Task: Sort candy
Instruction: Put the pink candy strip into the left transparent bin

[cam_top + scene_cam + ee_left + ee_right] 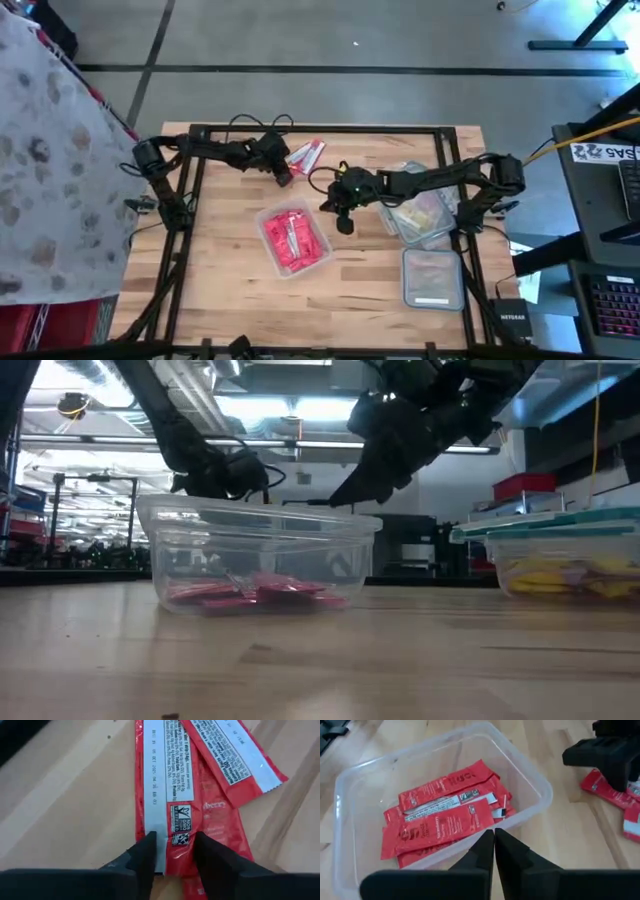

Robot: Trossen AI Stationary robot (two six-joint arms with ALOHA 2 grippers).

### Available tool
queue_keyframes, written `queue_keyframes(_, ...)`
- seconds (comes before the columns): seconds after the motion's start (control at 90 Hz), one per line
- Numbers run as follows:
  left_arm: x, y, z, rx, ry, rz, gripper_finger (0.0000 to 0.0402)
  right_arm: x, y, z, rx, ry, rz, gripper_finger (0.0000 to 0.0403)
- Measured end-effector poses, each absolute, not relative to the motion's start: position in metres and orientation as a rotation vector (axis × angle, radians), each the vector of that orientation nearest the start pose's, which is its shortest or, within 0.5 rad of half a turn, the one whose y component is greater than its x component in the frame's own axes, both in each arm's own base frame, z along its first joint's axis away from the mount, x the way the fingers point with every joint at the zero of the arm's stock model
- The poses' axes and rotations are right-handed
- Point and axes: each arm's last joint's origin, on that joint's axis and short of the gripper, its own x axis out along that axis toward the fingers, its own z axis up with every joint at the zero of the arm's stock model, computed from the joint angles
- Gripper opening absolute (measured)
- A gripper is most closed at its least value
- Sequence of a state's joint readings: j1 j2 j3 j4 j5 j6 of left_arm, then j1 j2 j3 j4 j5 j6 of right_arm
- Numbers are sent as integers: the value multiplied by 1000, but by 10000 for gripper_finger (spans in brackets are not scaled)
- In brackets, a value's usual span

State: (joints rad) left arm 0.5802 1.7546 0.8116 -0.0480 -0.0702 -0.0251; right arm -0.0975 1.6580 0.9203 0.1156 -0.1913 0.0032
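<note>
Three red candy packets (pixel 306 154) lie overlapping on the wooden table near its far edge. My left gripper (pixel 284 177) is open over the near end of one packet (pixel 165 785); another packet (pixel 230 755) lies across it farther off. A clear tub (pixel 268 215) at mid-table holds several red candy packets (pixel 440 815). My right gripper (pixel 494 840) is shut on nothing and hovers just right of that tub (pixel 540 790), above its rim. My left gripper comes at the packet from above, slanting, with one fingertip (pixel 146 851) over the white seam strip (pixel 160 825) and the other over the red part. The packet lies flat on the table. I cannot tell whether the fingertips touch it.
Two more clear tubs stand at the right: one (pixel 420 215) holds yellow candy, and one (pixel 432 278) nearer the front has a teal-rimmed lid. A black frame (pixel 320 130) runs round the table. Bare wood lies left and in front of the middle tub.
</note>
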Motion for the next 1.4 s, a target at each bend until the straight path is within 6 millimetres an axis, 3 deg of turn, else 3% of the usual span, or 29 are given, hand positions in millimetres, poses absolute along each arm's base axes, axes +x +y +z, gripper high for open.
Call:
queue_keyframes(0.167,260,166,123,-225,1011,659,11,342,-28,189,94,623,90,1)
queue_keyframes(0.278,258,157,133,-107,1042,753,5,342,-28,189,94,626,90,1)
queue_keyframes(0.422,258,143,169,-61,967,769,1,342,-28,189,94,625,90,1)
queue_keyframes(0.611,247,108,213,-94,897,706,1,342,-28,189,83,619,84,1)
queue_keyframes(0.911,222,33,267,-46,737,350,1,344,-31,192,29,585,15,1)
queue_keyframes(1.089,215,8,281,-262,648,162,1,336,-34,215,-47,526,-30,1)
queue_keyframes(1.267,225,-6,289,-427,575,-55,1,328,-41,235,-114,464,-122,1)
queue_keyframes(1.4,238,-7,274,-504,654,-91,0,327,-42,239,-112,445,-118,1)
